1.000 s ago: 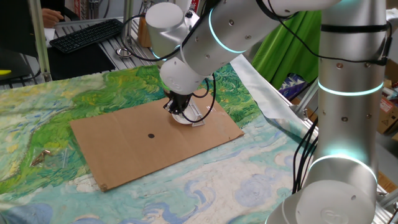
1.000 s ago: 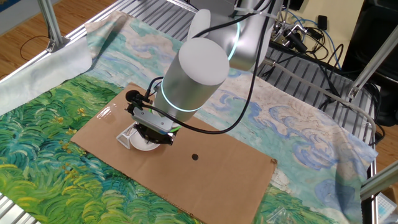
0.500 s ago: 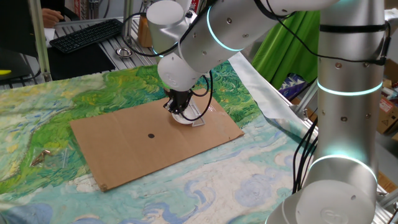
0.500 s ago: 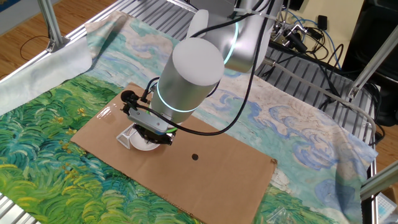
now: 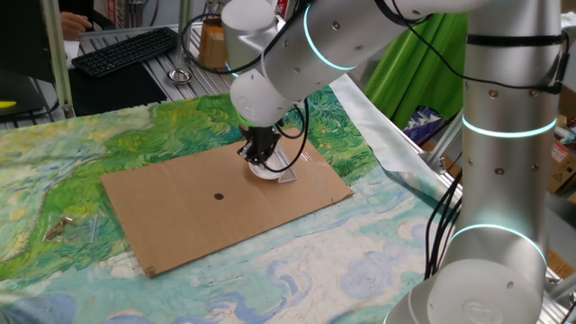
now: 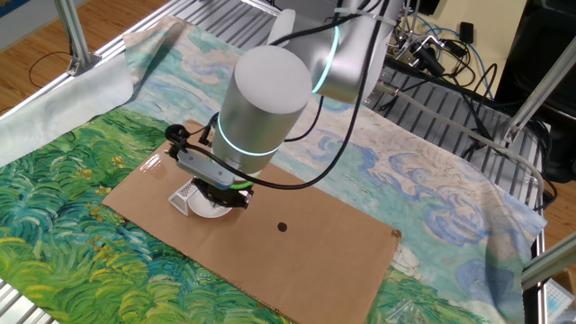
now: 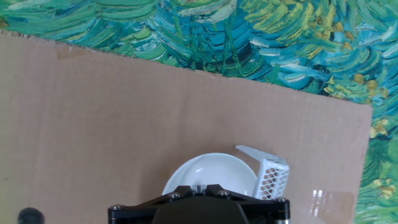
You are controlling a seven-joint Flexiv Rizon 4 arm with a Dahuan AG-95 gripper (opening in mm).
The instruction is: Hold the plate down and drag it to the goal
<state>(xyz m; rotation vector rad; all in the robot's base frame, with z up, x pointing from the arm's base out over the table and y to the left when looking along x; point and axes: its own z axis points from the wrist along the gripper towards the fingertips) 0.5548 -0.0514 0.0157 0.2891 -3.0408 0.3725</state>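
In one fixed view, I see the gripper [image 5: 259,163] pointing steeply down onto the plate [image 5: 267,171], which lies on the cardboard sheet [image 5: 180,216] near that sheet's far right corner. The fingers come together at a single point on the dish, with no gap between them. They grasp nothing; the tips press on the plate's surface. The goal [image 5: 290,167], a white mesh bracket, sits against the plate's right side. A small black dot [image 5: 219,195] marks the cardboard to the left, well apart from the plate. The painted cloth [image 5: 72,180] covers the table beneath.

In the other fixed view, I see the arm's large wrist section covering most of the gripper [image 6: 222,197]. The plate [image 6: 207,210] shows as a white crescent below it. A white mesh piece [image 6: 185,193] stands touching the plate's left edge. The black dot [image 6: 282,227] lies to the right.

In the hand view, I see the plate [image 7: 211,172] at bottom centre, partly hidden by the gripper body. The mesh piece [image 7: 272,177] meets its right rim. The fingertips themselves are in sight here.
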